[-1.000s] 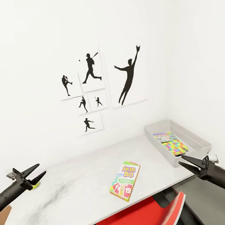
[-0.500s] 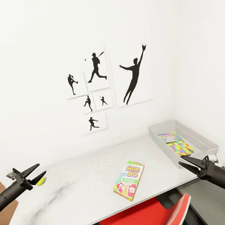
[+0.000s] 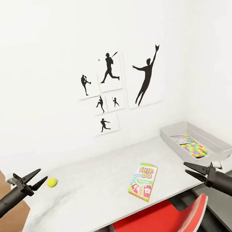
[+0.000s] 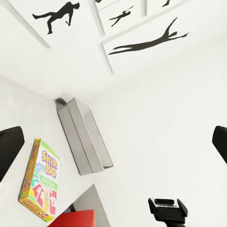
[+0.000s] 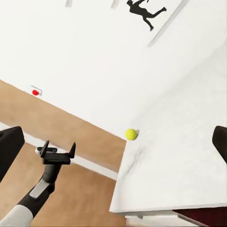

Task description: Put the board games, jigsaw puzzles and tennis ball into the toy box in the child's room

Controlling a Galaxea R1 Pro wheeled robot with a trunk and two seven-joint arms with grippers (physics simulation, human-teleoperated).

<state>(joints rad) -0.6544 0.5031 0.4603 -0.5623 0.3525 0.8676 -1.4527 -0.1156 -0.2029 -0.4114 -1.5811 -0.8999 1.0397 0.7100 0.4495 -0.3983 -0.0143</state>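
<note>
I see the pale table [image 3: 88, 196] against white walls with black sports pictures [image 3: 147, 74], ball [image 3: 52, 182] just right of my left pincer [image 3: 38, 176], spread wide and empty, card game [image 3: 143, 181] between pincers, right pincer [image 3: 190, 169] open, empty, below the grey box [image 3: 210, 139] holding puzzles [image 3: 192, 146], red button [image 5: 35, 92] on the wall in the right wrist view.

The whole head view now sits further to the left, so the table [image 3: 88, 196], the SKIP-BO box [image 3: 143, 181] and the toy box [image 3: 214, 141] appear more to the right; this is the camera turning. The tennis ball [image 3: 52, 182] is now free beside the left gripper [image 3: 38, 175], no more half hidden behind it.
</note>
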